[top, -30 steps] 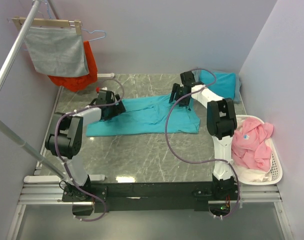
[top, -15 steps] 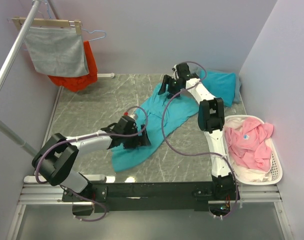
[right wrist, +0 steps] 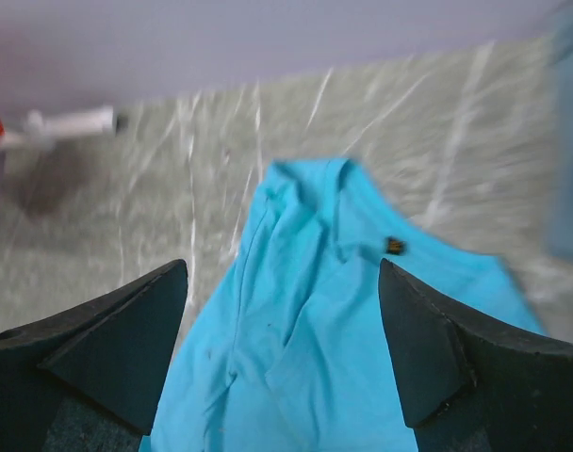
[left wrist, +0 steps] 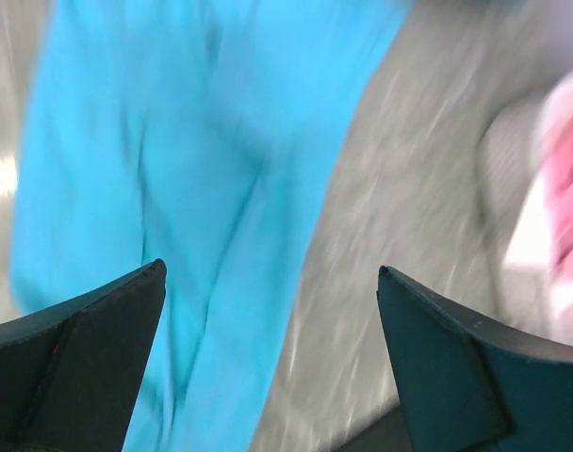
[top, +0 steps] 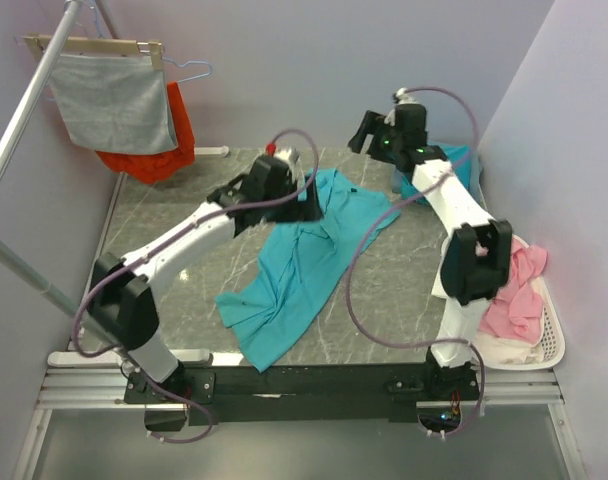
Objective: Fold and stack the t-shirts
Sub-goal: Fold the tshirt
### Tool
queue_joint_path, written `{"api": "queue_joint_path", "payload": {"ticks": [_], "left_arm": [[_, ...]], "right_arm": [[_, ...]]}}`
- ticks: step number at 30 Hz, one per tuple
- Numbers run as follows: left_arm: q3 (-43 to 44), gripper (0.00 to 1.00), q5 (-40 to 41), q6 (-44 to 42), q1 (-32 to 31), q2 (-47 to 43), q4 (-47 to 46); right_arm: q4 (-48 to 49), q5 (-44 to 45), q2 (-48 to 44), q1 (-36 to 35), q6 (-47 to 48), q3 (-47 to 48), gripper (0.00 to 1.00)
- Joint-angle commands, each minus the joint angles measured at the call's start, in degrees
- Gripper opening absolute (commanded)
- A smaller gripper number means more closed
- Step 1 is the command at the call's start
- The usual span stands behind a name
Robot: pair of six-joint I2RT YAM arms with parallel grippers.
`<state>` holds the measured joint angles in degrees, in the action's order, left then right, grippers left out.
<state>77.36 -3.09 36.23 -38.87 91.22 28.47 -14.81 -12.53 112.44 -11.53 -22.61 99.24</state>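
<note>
Half a second ago my left gripper was down at the near-left, dragging one end of the t-shirt toward me. It has since swung up to the far middle and hangs over the shirt's far end. Its wrist view is blurred, but the fingers are spread wide with only cloth and table showing below them, so I judge it has let go. The right gripper has lifted off the shirt too and sits high at the far right, fingers wide apart and holding nothing. It looks down on the collar and the small dark chest mark. A second ago the shirt lay spread flat across the far middle; it now runs as a rumpled diagonal from far centre to the near-left edge. That reads to me as a turn or reposition rather than a fold, so it needs smoothing before any fold. The other teal shirt sits folded at the far right.
</note>
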Motion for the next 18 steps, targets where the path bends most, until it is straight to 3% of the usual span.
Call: {"api": "queue_joint_path", "payload": {"ticks": [1, 6, 10, 11, 14, 18], "left_arm": [[12.87, 0.99, -1.12, -6.86, 2.74, 11.92, -3.95], [28.53, 0.99, -15.32, -10.38, 5.91, 26.09, -6.75], [40.2, 0.99, -33.68, -12.33, 8.46, 41.73, -7.3], [46.76, 0.99, -36.6, -12.41, 8.81, 44.72, -6.33], [55.06, 0.99, -43.22, -13.38, 8.9, 52.56, -4.3], [52.37, 0.99, -46.74, -11.1, 8.99, 53.8, -10.88]], "right_arm": [[-3.64, 14.54, -9.86, 0.45, -1.28, -7.62, 0.88], [-3.65, 16.67, -20.56, -0.07, -7.0, -25.18, 0.88], [1.26, 7.99, -27.97, -2.09, -7.1, -38.05, 0.88], [3.27, 5.7, -29.02, -3.75, -6.66, -39.98, 0.88], [3.21, 1.3, -30.53, -7.26, -5.7, -43.6, 0.88], [2.41, -0.82, -27.12, -15.69, -5.25, -43.52, 0.88]]}}
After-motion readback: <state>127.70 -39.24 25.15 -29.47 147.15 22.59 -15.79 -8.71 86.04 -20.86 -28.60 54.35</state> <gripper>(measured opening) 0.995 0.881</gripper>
